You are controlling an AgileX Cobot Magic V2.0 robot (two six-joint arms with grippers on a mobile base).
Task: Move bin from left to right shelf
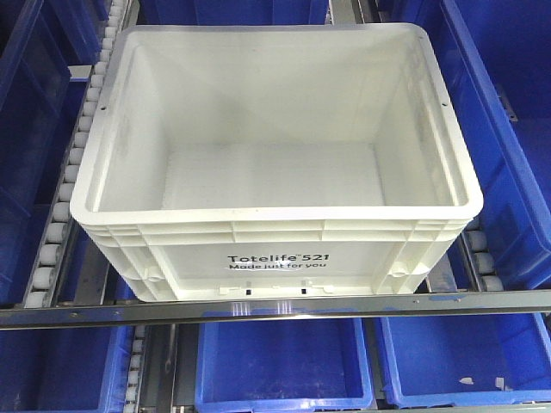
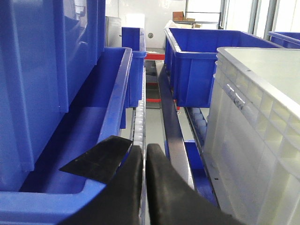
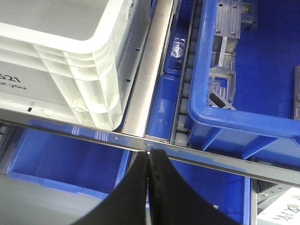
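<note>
**Bin on roller lane, ungripped — transfer stage unclear**

Item 1, bin (image 1: pixel 275 163): white tote, empty, upright on a roller lane of the rack, its printed side facing the front rail (image 1: pixel 275 308). It sits square to the rail. Neither arm touches it.

Item 2, left gripper (image 2: pixel 145 159): jaws pressed together, holding nothing. It is held in front of the rack, pointing along the roller track (image 2: pixel 139 117) between the bin and a blue bin (image 2: pixel 93 117).

Item 3, right gripper (image 3: pixel 149 161): jaws closed tip to tip, empty. It sits in front of the rail, just off the bin's near corner.

Status: which shelf the bin occupies cannot be told from these views. Judged from closed, empty jaws, either the move is not yet begun or the bin is already set down; no grasp is in place.

Surroundings: blue bins flank the tote on both sides and fill the level below (image 1: pixel 284 361). One to the right holds metal parts (image 3: pixel 229 28).

Obstructions: the front rail bars a straight pull-out, so the bin would likely need lifting over it. Neighbouring blue bins leave narrow gaps for fingers along its sides.
</note>
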